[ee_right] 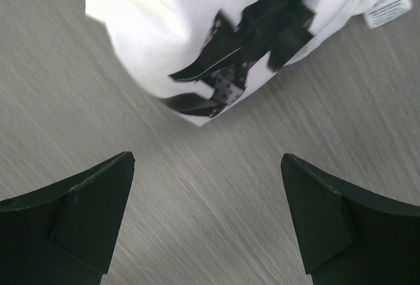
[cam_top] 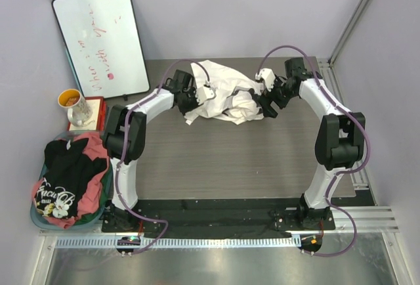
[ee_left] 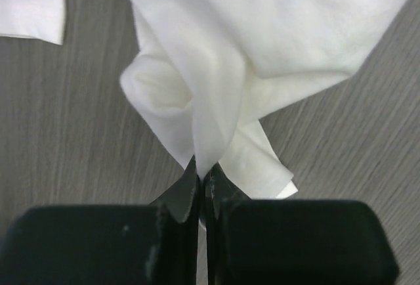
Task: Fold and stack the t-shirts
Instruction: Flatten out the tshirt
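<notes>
White shirt (cam_top: 220, 91) crumpled at far middle of table (cam_top: 230, 160), black graphic showing. Left gripper (ee_left: 202, 176) clamped on a fold at its near-left edge. Right gripper (ee_right: 207, 159) spread wide, empty, over table just off shirt's right end. Black shirt (cam_top: 65, 173) over pink shirt (cam_top: 95, 147) in basket (cam_top: 39, 218), off table's near-left corner

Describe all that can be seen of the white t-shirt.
The white t-shirt is soft, thin fabric, crumpled in a loose heap at the far middle of the dark table, not yet folded. A black graphic shows on one bunched part, and a small label sticks out. The left end effector is shut on a pinched fold of it; the right end effector is open just short of it.
</notes>
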Controlling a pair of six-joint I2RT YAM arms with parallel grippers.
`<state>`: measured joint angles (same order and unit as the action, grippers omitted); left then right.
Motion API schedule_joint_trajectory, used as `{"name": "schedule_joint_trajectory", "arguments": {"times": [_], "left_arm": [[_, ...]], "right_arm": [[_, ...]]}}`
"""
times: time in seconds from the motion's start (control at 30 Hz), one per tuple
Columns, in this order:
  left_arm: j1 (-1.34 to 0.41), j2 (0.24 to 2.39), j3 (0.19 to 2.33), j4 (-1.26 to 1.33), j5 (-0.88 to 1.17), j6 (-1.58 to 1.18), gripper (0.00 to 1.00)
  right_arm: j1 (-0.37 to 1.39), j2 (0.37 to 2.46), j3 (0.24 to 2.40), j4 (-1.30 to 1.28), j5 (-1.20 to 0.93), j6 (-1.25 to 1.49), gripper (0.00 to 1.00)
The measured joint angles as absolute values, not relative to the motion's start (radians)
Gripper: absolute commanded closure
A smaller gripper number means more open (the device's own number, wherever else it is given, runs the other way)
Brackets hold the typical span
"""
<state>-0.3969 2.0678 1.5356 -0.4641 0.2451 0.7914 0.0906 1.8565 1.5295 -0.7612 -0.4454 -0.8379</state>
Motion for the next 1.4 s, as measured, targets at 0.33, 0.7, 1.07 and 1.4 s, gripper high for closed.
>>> {"name": "schedule_joint_trajectory", "arguments": {"times": [0.33, 0.7, 1.07, 1.4], "left_arm": [[-0.372, 2.015, 1.715, -0.477, 0.228, 0.684, 1.0], [-0.371, 1.975, 1.717, -0.503, 0.234, 0.65, 1.0], [-0.364, 1.889, 1.692, -0.549, 0.2, 0.658, 1.0], [-0.297, 1.577, 1.688, -0.521, 0.133, 0.741, 1.0]], "right_arm": [[0.124, 1.845, 1.43, -0.781, -0.446, -0.934, 0.0], [0.175, 1.959, 1.446, -0.501, -0.315, -0.858, 0.99], [0.173, 1.899, 1.52, -0.513, -0.237, -0.873, 0.99], [0.162, 1.592, 1.519, -0.261, -0.059, -1.038, 0.99]]}}
